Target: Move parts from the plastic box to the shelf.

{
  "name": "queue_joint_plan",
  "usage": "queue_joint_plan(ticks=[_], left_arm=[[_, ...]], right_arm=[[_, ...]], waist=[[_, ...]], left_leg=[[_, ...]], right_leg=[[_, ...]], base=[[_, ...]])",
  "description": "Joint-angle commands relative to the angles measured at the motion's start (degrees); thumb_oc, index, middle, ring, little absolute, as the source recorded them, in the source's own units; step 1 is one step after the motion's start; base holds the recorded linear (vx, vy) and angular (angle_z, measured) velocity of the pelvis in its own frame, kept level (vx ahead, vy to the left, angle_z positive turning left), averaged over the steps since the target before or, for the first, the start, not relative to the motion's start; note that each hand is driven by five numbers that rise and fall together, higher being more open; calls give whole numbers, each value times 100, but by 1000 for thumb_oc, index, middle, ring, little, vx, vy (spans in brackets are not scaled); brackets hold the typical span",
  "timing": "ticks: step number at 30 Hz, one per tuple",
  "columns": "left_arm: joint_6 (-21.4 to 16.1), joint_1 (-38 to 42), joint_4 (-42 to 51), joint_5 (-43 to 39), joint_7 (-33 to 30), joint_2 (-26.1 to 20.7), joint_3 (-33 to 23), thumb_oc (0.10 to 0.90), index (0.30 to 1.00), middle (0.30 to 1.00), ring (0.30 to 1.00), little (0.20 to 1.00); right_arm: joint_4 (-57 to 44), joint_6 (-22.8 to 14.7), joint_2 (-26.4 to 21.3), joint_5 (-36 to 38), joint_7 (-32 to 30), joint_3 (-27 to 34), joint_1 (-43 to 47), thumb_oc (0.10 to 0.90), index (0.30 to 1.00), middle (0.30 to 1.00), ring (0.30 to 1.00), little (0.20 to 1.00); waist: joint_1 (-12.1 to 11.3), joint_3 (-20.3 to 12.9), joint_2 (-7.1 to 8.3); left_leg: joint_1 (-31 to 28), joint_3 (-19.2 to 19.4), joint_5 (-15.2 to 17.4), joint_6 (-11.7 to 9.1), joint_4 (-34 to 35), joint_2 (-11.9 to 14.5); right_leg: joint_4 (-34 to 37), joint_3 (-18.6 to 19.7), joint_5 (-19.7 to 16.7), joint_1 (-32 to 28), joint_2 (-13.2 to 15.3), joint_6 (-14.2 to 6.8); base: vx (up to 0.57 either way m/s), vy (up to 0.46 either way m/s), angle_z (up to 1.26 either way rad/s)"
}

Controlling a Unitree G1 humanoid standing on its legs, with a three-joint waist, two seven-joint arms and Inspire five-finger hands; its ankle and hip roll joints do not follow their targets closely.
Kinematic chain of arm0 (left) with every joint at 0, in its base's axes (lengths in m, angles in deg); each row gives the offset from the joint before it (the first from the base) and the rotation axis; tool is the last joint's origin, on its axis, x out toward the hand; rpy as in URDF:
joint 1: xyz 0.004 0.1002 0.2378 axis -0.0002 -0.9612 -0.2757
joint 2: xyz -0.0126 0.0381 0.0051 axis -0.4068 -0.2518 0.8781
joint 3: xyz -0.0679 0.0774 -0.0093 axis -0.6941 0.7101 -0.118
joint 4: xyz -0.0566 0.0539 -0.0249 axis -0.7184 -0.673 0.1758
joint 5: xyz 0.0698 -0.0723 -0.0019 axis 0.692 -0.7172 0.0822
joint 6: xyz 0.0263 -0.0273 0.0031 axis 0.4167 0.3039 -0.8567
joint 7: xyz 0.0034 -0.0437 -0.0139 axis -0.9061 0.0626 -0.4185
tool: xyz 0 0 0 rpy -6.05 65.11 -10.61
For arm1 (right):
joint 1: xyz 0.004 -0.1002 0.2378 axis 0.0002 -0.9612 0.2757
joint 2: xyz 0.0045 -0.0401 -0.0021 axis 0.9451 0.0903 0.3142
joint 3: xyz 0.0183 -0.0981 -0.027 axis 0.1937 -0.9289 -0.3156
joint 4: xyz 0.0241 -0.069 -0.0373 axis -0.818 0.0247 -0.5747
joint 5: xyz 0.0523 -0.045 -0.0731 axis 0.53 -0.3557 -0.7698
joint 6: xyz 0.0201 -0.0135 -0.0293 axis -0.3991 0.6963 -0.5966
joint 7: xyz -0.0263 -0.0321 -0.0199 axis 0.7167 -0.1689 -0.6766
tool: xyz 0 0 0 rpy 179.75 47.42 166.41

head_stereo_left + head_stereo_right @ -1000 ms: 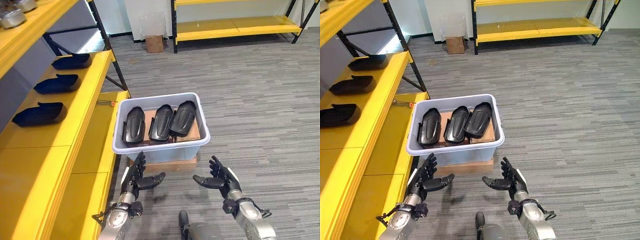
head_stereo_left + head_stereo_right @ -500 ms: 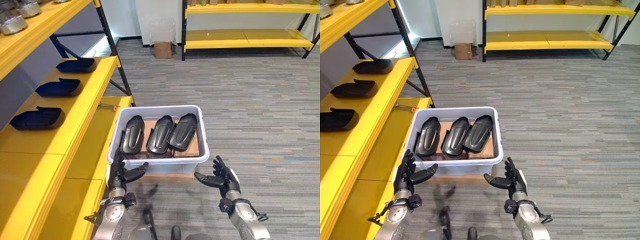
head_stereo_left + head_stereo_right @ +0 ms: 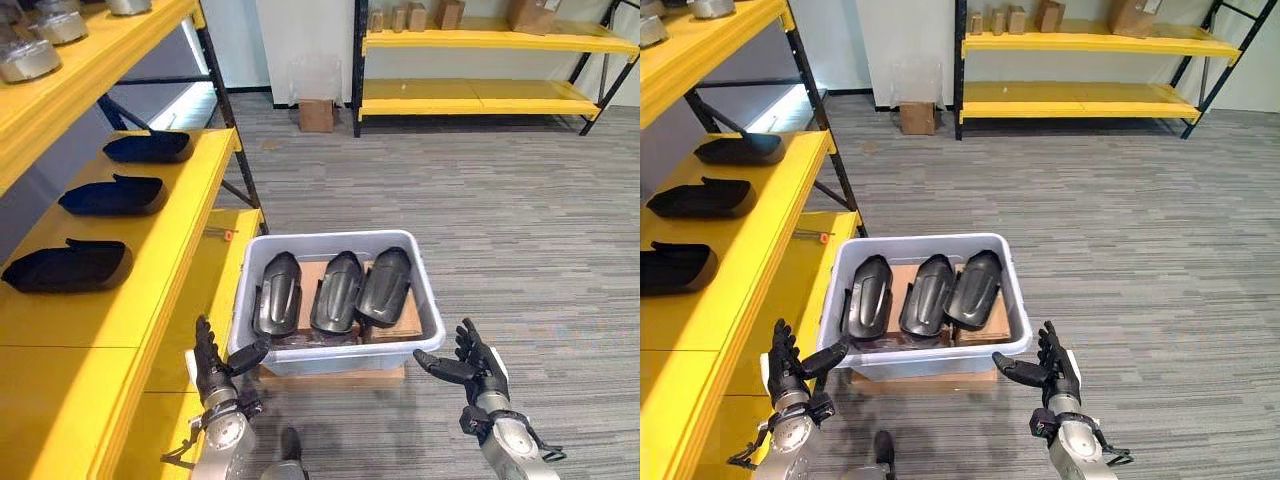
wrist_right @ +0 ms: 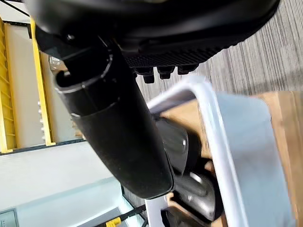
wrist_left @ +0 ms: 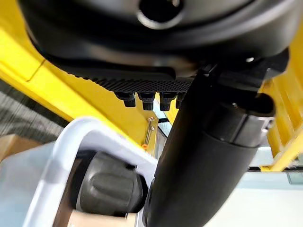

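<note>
1. Left robot hand [image 3: 212, 362] raised at the box's [image 3: 335, 352] near-left corner, fingers straight and spread upward, thumb reaching to the rim; touching or just short of it, cannot tell.
2. Right robot hand [image 3: 472, 362] held up just off the box's near-right corner, fingers spread and relaxed, thumb pointing inward toward the box, apart from it, gripping nothing.
3. Between the two robot hands: a pale plastic box on the floor, resting on a flat cardboard piece [image 3: 335, 377].
4. Inside the box: three black parts side by side, left part [image 3: 277, 294], middle part [image 3: 337, 290] and right part [image 3: 385, 285], lying on cardboard, long axes pointing away from the robot hands.
5. In the left wrist view, rounded end of one part [image 5: 111, 187] just inside the box rim [image 5: 75, 137] past the thumb [image 5: 203, 156].
6. Beside and beyond the left robot hand: yellow shelf [image 3: 180, 215] carrying three more black parts in a row, near [image 3: 66, 268], middle [image 3: 112, 195] and far [image 3: 148, 147].
7. Above that, an upper shelf level [image 3: 75, 75] with metal pots [image 3: 25, 60]; number unclear.
8. On the lower shelf level just past the box, a small orange-tipped tool [image 3: 220, 234].
9. Well beyond both robot hands, across the grey carpet [image 3: 500, 210]: a second yellow rack [image 3: 480, 95] with small boxes on top, and one cardboard carton [image 3: 316, 115] on the floor beside it.
</note>
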State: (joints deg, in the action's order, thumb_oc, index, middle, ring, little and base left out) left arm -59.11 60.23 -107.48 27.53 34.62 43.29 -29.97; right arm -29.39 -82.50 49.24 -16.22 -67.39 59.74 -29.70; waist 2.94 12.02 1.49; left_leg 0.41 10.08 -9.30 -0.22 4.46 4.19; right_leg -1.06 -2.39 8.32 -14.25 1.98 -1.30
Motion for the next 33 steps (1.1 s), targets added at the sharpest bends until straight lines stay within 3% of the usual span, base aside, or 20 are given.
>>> queue_joint_plan(ticks=[1,2,5,7,9,10,13,14,15,17,20,28,33], left_arm=[[-540,135,623,462,47,-341,-315,900,1000,1000,1000,1000],[-519,200,707,627,66,-395,-269,900,1000,1000,1000,1000],[-464,298,828,686,141,-455,-222,900,1000,1000,1000,1000],[-440,339,925,798,217,-523,-187,900,1000,1000,1000,1000],[-462,333,959,826,185,-544,-146,900,1000,1000,1000,1000],[-459,294,1054,666,166,-599,-114,900,1000,1000,1000,1000],[-591,286,1110,667,14,-678,-186,900,1000,1000,1000,1000],[-610,285,1126,654,-12,-690,-211,900,1000,1000,1000,1000],[-628,249,1188,487,-50,-723,-333,900,1000,1000,1000,1000],[-729,163,1217,335,97,-646,-364,900,1000,1000,1000,1000],[-595,89,1367,358,30,-549,-284,900,1000,1000,1000,1000],[-586,-42,1361,291,80,-398,-183,900,1000,1000,1000,1000],[-519,-98,1395,250,159,-423,-188,900,1000,1000,1000,1000]], right_arm=[[-832,-698,62,-207,-167,69,375,900,1000,1000,1000,1000],[-885,-705,157,-260,-236,57,444,900,1000,1000,1000,1000],[-961,-661,267,-389,-470,17,558,900,1000,1000,1000,1000],[-941,-669,346,-506,-604,-10,674,900,1000,1000,1000,1000],[-944,-678,355,-576,-640,-14,709,900,1000,1000,1000,1000],[-925,-758,320,-631,-697,-1,750,900,1000,1000,1000,1000],[-923,-836,261,-748,-712,98,816,900,1000,1000,1000,1000],[-925,-839,256,-755,-701,108,828,900,1000,1000,1000,1000],[-957,-810,271,-822,-646,144,855,900,1000,1000,1000,1000],[-1139,-678,176,-702,-554,235,710,900,1000,1000,1000,1000],[-1261,-465,100,-945,-775,275,631,900,1000,1000,1000,1000],[-1418,-138,-113,-1527,-1365,262,631,900,1000,1000,1000,1000],[-1401,-205,-217,-2162,-1464,200,720,900,1000,1000,1000,1000]], waist=[[-131,-299,7],[-148,-324,54],[-186,-326,96],[-179,-220,-6],[-144,-150,-8],[-75,-87,-57],[-7,22,-35],[2,46,-24],[60,145,27],[127,65,33],[112,-55,62],[85,-199,13],[67,-202,-1]], left_leg=[[121,-185,313,-137,-112,87],[32,-168,388,17,-46,-85],[-62,-63,526,229,-41,-271],[-277,-5,666,372,-39,-310],[-401,-2,710,391,-10,-341],[-537,2,743,348,49,-305],[-690,-62,850,264,54,-273],[-733,-63,879,252,54,-271],[-965,-101,1065,241,54,-283],[-888,-181,978,64,54,-107],[-822,-146,901,-82,54,-27],[-742,22,786,-288,54,141],[-787,68,808,-311,54,170]], right_leg=[[-576,-316,-149,177,339,-208],[-1025,-353,-447,316,462,-348],[-1789,-503,-963,549,690,-561],[-3011,-623,-1279,1144,804,-615],[-3208,-615,-1218,1404,738,-612],[-2861,-647,-1058,1716,489,-550],[-1593,-767,-1031,1765,448,-507],[-1439,-799,-1114,1801,482,-522],[-1247,-774,-1703,2168,709,-688],[-417,-618,-1328,1737,503,-599],[134,-601,-1301,1236,433,-550],[492,-678,-1197,797,414,-441],[556,-658,-1169,697,422,-424]], base=[[343,486,32],[157,268,13],[99,205,5],[67,189,4],[52,32,-22],[61,-84,-26],[77,-173,-1],[79,-215,-2],[87,-240,-14],[92,-341,4],[78,-201,16],[54,-57,-8],[62,-22,-6]])
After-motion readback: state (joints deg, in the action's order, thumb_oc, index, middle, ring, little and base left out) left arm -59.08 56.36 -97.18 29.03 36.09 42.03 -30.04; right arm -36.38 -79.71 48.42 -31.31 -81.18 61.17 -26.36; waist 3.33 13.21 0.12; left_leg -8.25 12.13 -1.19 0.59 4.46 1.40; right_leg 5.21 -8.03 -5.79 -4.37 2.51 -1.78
